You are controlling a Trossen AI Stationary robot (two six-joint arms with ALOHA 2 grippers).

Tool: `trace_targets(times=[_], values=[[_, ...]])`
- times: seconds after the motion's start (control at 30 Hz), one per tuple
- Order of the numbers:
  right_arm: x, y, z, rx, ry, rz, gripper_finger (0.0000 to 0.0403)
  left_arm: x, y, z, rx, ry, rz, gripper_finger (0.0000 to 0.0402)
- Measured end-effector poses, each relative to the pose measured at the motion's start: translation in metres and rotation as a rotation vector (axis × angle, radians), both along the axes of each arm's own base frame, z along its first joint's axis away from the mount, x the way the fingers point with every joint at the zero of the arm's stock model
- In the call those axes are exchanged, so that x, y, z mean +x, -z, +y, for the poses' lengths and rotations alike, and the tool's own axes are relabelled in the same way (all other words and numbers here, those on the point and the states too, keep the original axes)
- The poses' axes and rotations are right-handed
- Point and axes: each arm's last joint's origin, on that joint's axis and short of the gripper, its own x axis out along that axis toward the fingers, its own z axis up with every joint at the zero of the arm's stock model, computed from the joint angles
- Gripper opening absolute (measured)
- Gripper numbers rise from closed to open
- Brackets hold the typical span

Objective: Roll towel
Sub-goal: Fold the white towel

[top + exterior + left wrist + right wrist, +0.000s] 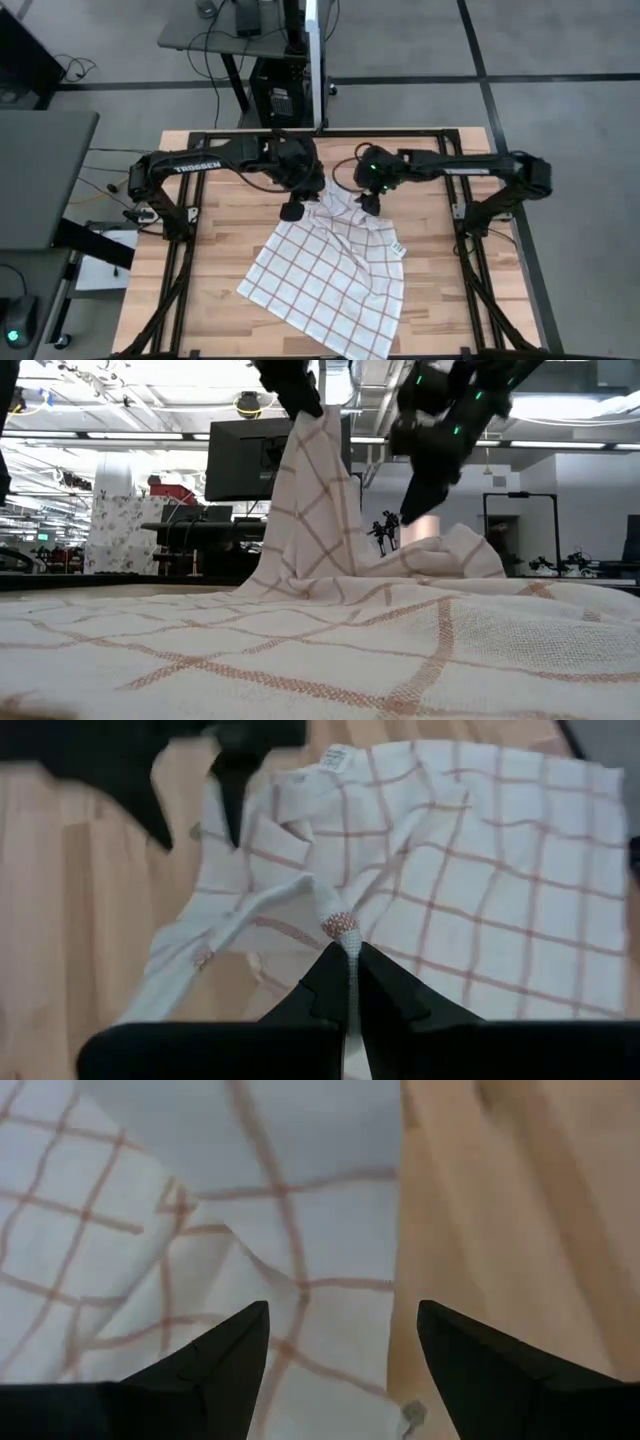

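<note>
High view: I hold the towel by its far corner in the left gripper.
Low view: that corner hangs lifted, the rest lying toward me. Left wrist: fingers clenched on cloth. Right wrist: right gripper spread, empty, over the towel's far edge beside the table.

One towel lies on one wooden table. Two arms work over it, each ending in one gripper: the left gripper pinching a lifted corner of the cloth, the right gripper spread just beside it. One small tag.
</note>
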Motion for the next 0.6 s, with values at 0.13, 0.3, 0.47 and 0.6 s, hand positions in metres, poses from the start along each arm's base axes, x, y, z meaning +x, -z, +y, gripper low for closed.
trace_targets(times=[0.13,0.3,0.47,0.6], values=[[0.009,0.025,-0.015,0.040,-0.044,0.017,0.0249,-0.009,-0.015,-0.006,0.021,-0.041,-0.048,0.0000],[0.016,0.051,-0.024,0.108,-0.085,0.041,0.0249,-0.018,-0.025,-0.008,0.001,-0.083,-0.072,0.0000],[0.020,0.061,-0.015,0.281,-0.147,0.033,0.0241,-0.018,-0.026,-0.007,0.012,-0.113,-0.069,0.0000],[0.017,0.055,-0.008,0.312,-0.165,0.041,0.0154,-0.019,-0.026,-0.007,0.008,-0.121,-0.068,0.0000]])
